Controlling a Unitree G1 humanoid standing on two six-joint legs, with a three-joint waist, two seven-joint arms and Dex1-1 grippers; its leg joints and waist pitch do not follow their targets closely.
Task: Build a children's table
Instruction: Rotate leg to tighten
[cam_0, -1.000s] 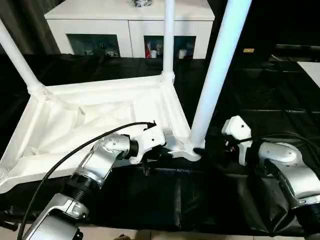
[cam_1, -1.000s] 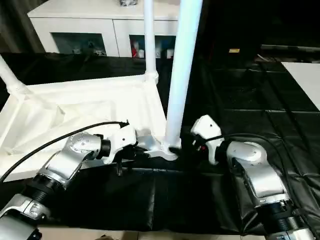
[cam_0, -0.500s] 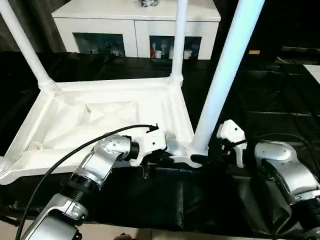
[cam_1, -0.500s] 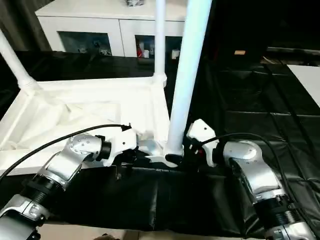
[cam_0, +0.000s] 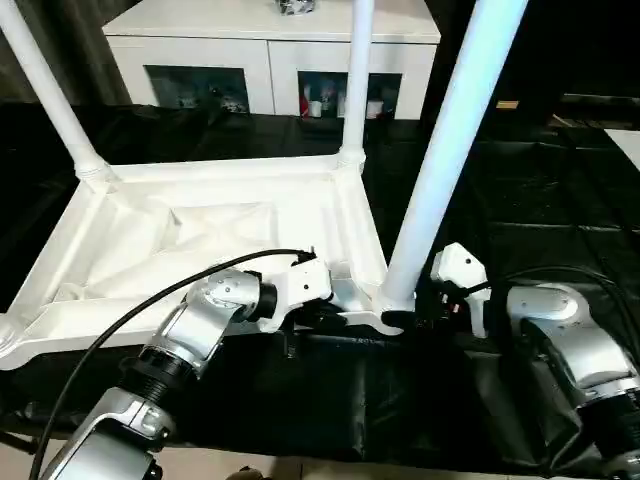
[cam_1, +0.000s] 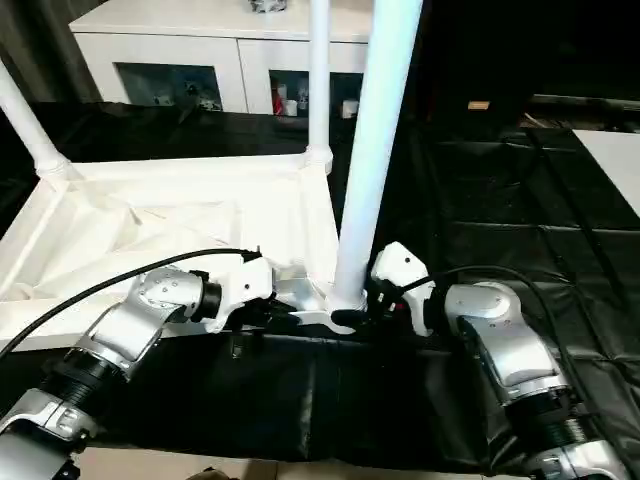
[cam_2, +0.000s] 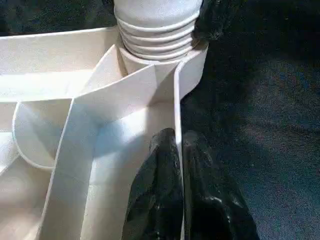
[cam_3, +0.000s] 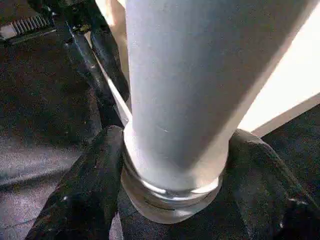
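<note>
**Ana:** Since a second ago the right gripper (cam_3: 175, 165) has closed in on the base of the near leg (cam_0: 450, 140); its black fingers (cam_3: 85, 190) now sit on either side of the tube just above the threaded collar, touching or nearly touching it. It stood a little off to the side before.

**Ben:** And the left one?

**Ana:** Unchanged. The left gripper (cam_2: 181, 165) has its fingers pinched together on the thin side wall of the children's table (cam_0: 200, 230), just short of the corner socket (cam_2: 165, 55) where that leg is screwed in.

**Ben:** Where does the table itself lie?

**Ana:** Upside down on the black-covered tabletop (cam_0: 520, 200), ribbed underside up, ahead of the robot on the left. Three legs stand upright in its corner sockets: the near one between the two grippers, one at the far right corner (cam_0: 357, 70), one at the far left corner (cam_0: 45, 85).

**Ben:** Anything behind?

**Ana:** White cabinet (cam_0: 270, 45) with glass-fronted compartments, beyond the far edge.
</note>
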